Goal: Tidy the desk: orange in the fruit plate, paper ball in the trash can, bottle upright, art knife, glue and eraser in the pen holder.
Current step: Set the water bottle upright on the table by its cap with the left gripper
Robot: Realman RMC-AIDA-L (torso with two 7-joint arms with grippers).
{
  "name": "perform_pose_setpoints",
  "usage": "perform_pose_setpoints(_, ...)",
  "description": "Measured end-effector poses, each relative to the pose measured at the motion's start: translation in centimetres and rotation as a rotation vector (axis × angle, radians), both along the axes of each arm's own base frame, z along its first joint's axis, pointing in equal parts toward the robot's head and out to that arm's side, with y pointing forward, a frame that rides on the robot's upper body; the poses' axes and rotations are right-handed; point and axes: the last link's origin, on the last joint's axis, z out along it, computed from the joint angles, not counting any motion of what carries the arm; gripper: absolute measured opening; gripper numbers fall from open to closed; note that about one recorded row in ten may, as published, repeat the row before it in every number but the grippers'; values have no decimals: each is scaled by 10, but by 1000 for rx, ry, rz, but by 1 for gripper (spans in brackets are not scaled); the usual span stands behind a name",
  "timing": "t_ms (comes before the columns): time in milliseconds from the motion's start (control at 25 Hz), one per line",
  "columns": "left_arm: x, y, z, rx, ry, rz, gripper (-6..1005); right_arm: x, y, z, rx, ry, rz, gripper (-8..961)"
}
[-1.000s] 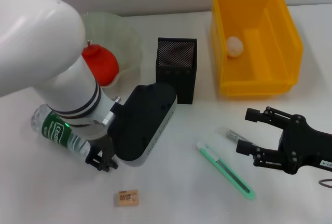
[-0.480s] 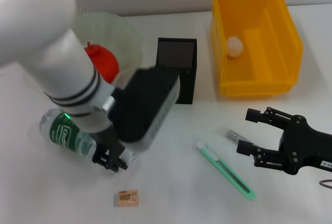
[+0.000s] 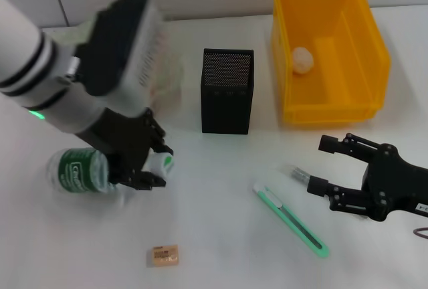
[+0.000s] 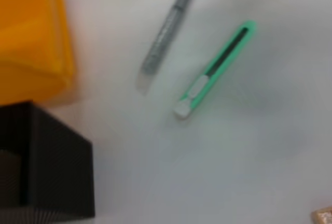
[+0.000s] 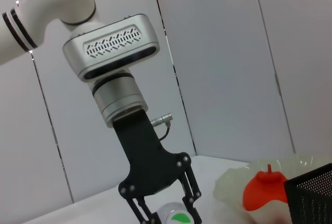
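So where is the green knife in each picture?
Head view: the green art knife lies on the table, between the left gripper and the right gripper, in front of the black pen holder.
Left wrist view: the knife lies beside the grey glue stick.
Right wrist view: not in it.
Shared landmark: the black pen holder.

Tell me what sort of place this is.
Probably a lab test bench set up as a desk: a white tabletop against plain wall panels, with a black mesh pen holder, a yellow bin and a green art knife.
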Motion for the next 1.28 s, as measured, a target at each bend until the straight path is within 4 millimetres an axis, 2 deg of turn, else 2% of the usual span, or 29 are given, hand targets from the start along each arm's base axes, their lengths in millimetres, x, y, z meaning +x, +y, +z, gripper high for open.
perform_pose_setpoints(360,-28,5,38,126,-189,161,445,-4,3,0,-5,8,20,821)
perform_pose_setpoints(680,-40,3,53,176,-284,216,448,-7,5,1,-10,15,26,820)
perform_pose_setpoints(720,-45,3,60,200,-331,241,449,-7,5,1,-8,19,28,821)
perform_pose_setpoints(920,-50,1,65,218,-370,262,454,-8,6,3,-1,23,29,821)
perform_pose_setpoints(1280,-68,-5,84,315,-554,337,465,-9,10,5,6,23,36,821)
